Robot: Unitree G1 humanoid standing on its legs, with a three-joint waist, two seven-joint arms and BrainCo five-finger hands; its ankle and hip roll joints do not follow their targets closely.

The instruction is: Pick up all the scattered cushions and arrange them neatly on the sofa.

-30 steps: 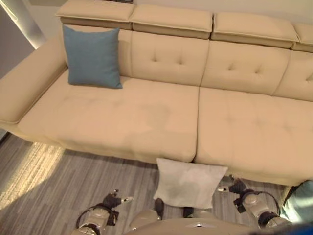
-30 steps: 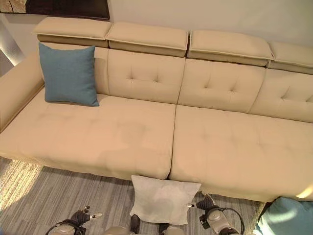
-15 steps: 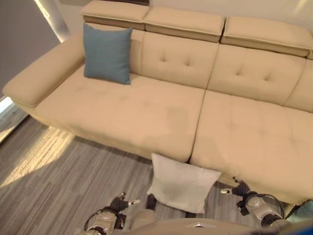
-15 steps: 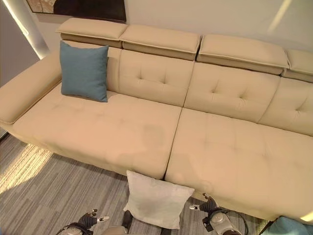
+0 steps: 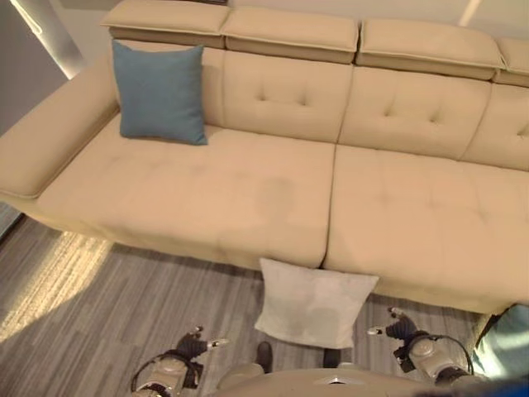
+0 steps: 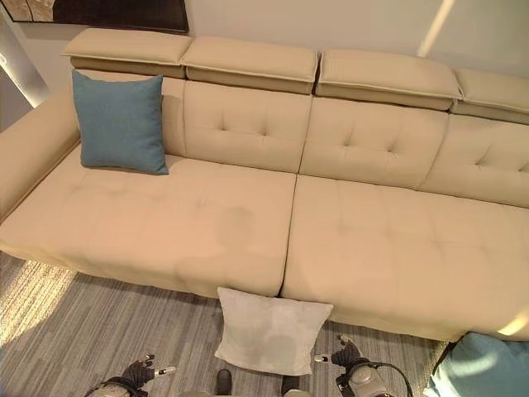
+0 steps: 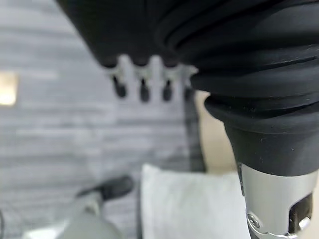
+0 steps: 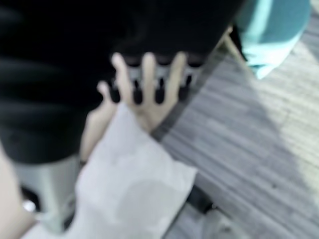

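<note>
Nearest to you, your left hand [image 5: 197, 344] hangs low over the grey plank floor [image 5: 99, 306], fingers [image 7: 142, 87] straight and relaxed, grasping nothing; your right hand [image 5: 395, 326] hangs on the opposite side at about the same height, fingers [image 8: 149, 74] likewise extended and empty. Between the two hands, a white cushion [image 5: 312, 303] lies on the floor, its far edge touching the front of the sofa [image 5: 248, 190] just below the seam where two seat sections meet; neither hand touches it. At the right edge of your head views, a teal cushion [image 6: 479, 368] rests on the floor near the sofa's front, well apart from the white one. Beyond these, the beige sofa spans the whole width, with tufted seats and backrests and padded headrests along the top. Farthest from you, a blue cushion [image 5: 159, 93] stands upright on the leftmost seat, leaning against the backrest just beside the left armrest [image 5: 50, 136]. Thus one cushion is on the sofa and two are on the floor.
</note>
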